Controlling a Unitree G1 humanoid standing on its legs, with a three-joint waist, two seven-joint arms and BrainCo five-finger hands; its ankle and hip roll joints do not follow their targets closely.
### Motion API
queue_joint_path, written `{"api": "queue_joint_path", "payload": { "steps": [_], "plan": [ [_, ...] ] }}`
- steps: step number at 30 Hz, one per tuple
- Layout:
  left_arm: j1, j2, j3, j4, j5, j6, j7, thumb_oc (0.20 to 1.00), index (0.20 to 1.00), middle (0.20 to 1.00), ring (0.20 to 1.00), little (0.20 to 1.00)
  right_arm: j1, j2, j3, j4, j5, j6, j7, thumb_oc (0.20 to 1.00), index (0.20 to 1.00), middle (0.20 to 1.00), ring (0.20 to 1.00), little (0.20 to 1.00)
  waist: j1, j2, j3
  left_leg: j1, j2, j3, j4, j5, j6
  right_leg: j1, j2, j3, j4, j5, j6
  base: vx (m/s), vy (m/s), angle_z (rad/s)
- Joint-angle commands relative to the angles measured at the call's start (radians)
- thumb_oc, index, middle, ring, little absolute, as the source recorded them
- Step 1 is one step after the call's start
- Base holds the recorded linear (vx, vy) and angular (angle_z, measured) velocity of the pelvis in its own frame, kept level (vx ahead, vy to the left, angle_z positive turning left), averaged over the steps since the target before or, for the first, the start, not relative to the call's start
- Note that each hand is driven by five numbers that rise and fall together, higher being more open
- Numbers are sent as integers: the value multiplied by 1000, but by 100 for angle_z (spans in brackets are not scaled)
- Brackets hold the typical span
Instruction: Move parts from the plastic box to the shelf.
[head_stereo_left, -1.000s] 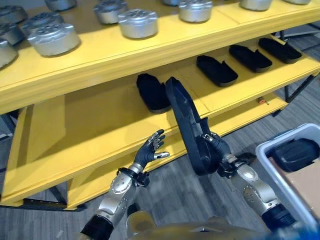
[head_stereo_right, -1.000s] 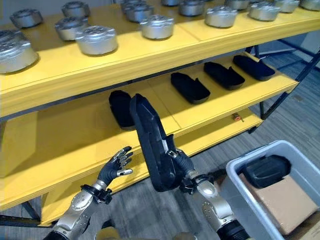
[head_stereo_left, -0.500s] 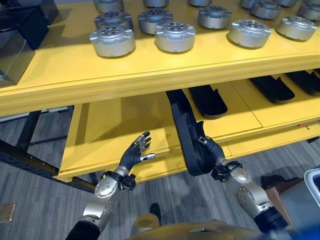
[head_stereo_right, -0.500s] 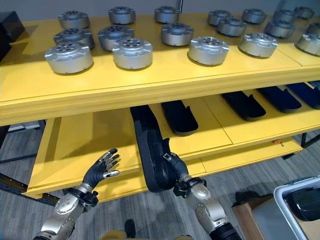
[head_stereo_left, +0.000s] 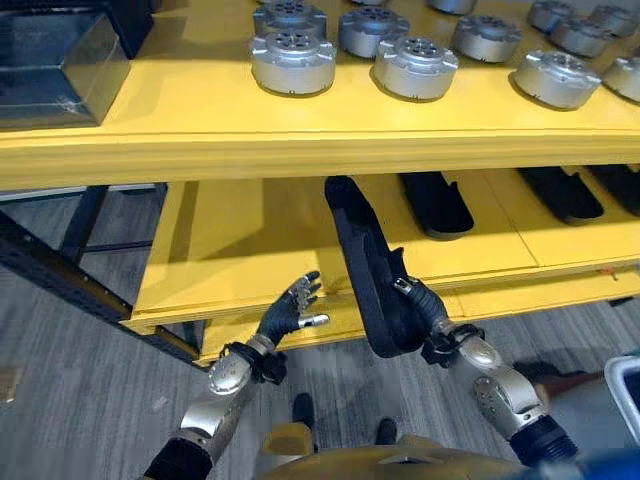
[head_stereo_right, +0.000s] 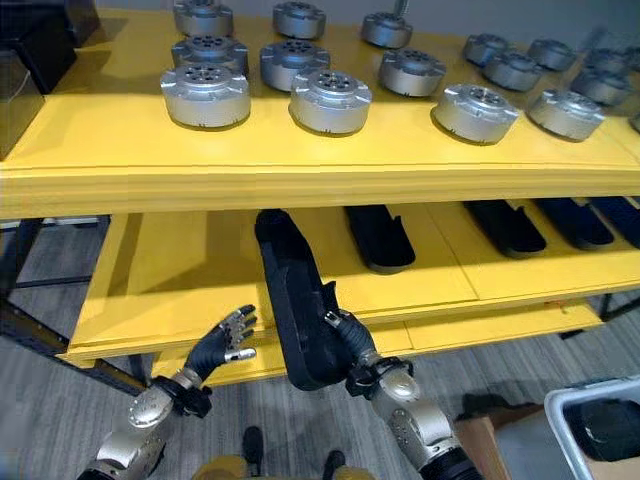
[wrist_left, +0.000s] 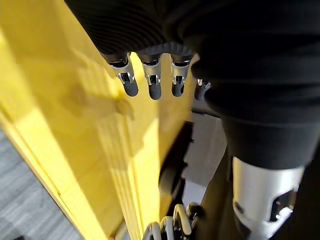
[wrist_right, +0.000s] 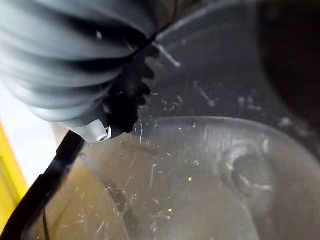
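A long black moulded part stands nearly on end in front of the yellow shelf, its upper tip level with the middle board. My right hand is shut on the part's lower end, fingers wrapped round its edge. In the right wrist view the part's scratched dark surface is pressed close. My left hand hovers open just left of the part, near the middle board's front lip, with straight fingers. The plastic box sits at the lower right with another dark part inside.
Similar black parts lie in a row on the middle board to the right. Several silver round parts stand on the top board, with a dark case at its left end. The middle board's left half is bare.
The whole picture has shifted as the camera moved, so the box now sits at the right edge. My right hand still holds the part, and my left hand stays open beside it.
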Motion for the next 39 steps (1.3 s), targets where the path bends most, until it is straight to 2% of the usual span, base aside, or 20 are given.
{"api": "queue_joint_path", "payload": {
  "steps": [1, 5, 7, 12, 20, 22, 23, 24, 25, 27, 30, 31, 33, 36, 39],
  "plan": [
    [-41, -14, -1, -70, 43, -27, -1, 1000, 1000, 1000, 1000, 1000, -83, 10, -37, -64, -14, -34, 33, 200, 200, 200, 200, 200, -3, 5, -27, 82, 28, 39, 11, -104, -36, -37, -13, 3, 32, 52, 40, 91, -90, 13],
    [-25, -19, -2, -75, 39, -29, 9, 1000, 1000, 1000, 1000, 1000, -98, 2, -27, -57, -70, -18, 50, 200, 200, 200, 200, 200, 2, 10, -38, 91, 34, 48, 11, -103, -50, -18, -9, -12, 28, 29, 27, 70, -72, -3],
    [-26, -23, -7, -69, 54, -37, 16, 1000, 1000, 1000, 1000, 1000, -109, -8, -14, -52, -109, -31, 38, 200, 200, 200, 200, 200, 5, 12, -41, 95, 42, 51, 11, -98, -58, -9, -5, -22, 29, 18, 18, 76, -89, -1],
    [-32, -28, -13, -67, 45, -26, 41, 1000, 1000, 1000, 1000, 1000, -122, -13, 1, -50, -130, -40, 1, 200, 200, 200, 200, 200, 9, 15, -39, 101, 54, 50, 11, -93, -66, 6, 0, -38, 29, 3, 8, 55, -96, 3],
    [-12, -22, 0, -70, 55, 5, 56, 1000, 1000, 1000, 1000, 1000, -125, -4, 13, -63, -114, -21, 8, 200, 200, 200, 200, 200, 13, 29, -30, 119, 70, 67, 19, -85, -80, 24, 7, -70, 39, -17, -7, 66, -125, 3],
    [-12, -15, 1, -73, 61, -4, 64, 1000, 1000, 1000, 1000, 1000, -130, -8, 19, -61, -110, -23, 5, 200, 200, 200, 200, 200, 12, 33, -21, 111, 70, 92, 58, -93, -85, 20, 7, -86, 48, -23, -14, -17, -112, 3],
    [-18, -13, -2, -73, 18, -24, 63, 1000, 1000, 1000, 1000, 1000, -150, -16, 21, -48, -111, -37, -2, 200, 200, 200, 200, 200, 12, 29, 2, 64, 68, 134, 183, -124, -85, 5, -9, -103, 66, -25, -26, -107, -76, 7],
    [-22, -12, -4, -73, 5, -28, 61, 1000, 1000, 1000, 1000, 1000, -158, -18, 21, -43, -113, -43, -5, 200, 200, 200, 200, 200, 13, 28, 9, 46, 70, 141, 218, -136, -84, 0, -14, -107, 74, -25, -30, -183, -81, 18],
    [-31, -12, 4, -68, -21, -35, 62, 1000, 1000, 1000, 1000, 1000, -206, -20, 15, -4, -111, -67, -13, 200, 200, 200, 200, 200, 30, 29, 42, -44, 85, 101, 354, -131, -94, -15, -19, -100, 104, -29, -44, -134, -8, 30],
    [-34, -21, 14, -54, -33, -23, 65, 1000, 1000, 1000, 1000, 1000, -253, -10, 12, 29, -92, -65, -21, 200, 200, 200, 200, 200, 35, 35, 46, -39, 113, 97, 295, -112, -97, -29, -17, -99, 125, -38, -46, -64, 88, 24],
    [-32, -38, 8, -38, -6, -24, 40, 1000, 1000, 1000, 1000, 1000, -283, -13, -8, 29, -69, -44, -38, 200, 200, 200, 200, 200, 24, 63, 43, -26, 214, 116, 198, 38, -148, -20, -12, -113, 129, -55, -53, 30, 275, 4],
    [-44, -36, -1, -23, -21, -24, 39, 1000, 1000, 1000, 1000, 1000, -288, -27, -25, 20, -53, -35, -51, 200, 200, 200, 200, 200, 12, 71, 37, -1, 213, 138, 144, 5, -139, -26, -36, -129, 149, -65, -43, 24, 347, 36],
    [-49, -34, -13, -18, -12, -27, 37, 1000, 1000, 1000, 1000, 1000, -271, -47, -45, -2, -31, -22, -62, 200, 200, 200, 200, 200, 3, 77, 37, 24, 203, 136, 114, -7, -136, -30, -55, -138, 167, -68, -35, 43, 289, 22],
    [-33, -23, -21, -23, -21, -21, 20, 1000, 1000, 1000, 1000, 1000, -227, -59, -72, -19, -43, -35, -61, 200, 200, 200, 200, 200, -4, 82, 35, 59, 171, 118, 86, -28, -125, -30, -59, -124, 162, -56, -22, 86, 188, 27],
    [-15, -9, -30, -27, -13, -7, 26, 1000, 1000, 1000, 1000, 1000, -223, -52, -82, -10, -37, -27, -89, 200, 200, 200, 200, 200, 3, 73, 36, 72, 148, 90, 72, -48, -108, -32, -56, -91, 150, -43, -9, 101, 84, 17]
  ]
}}
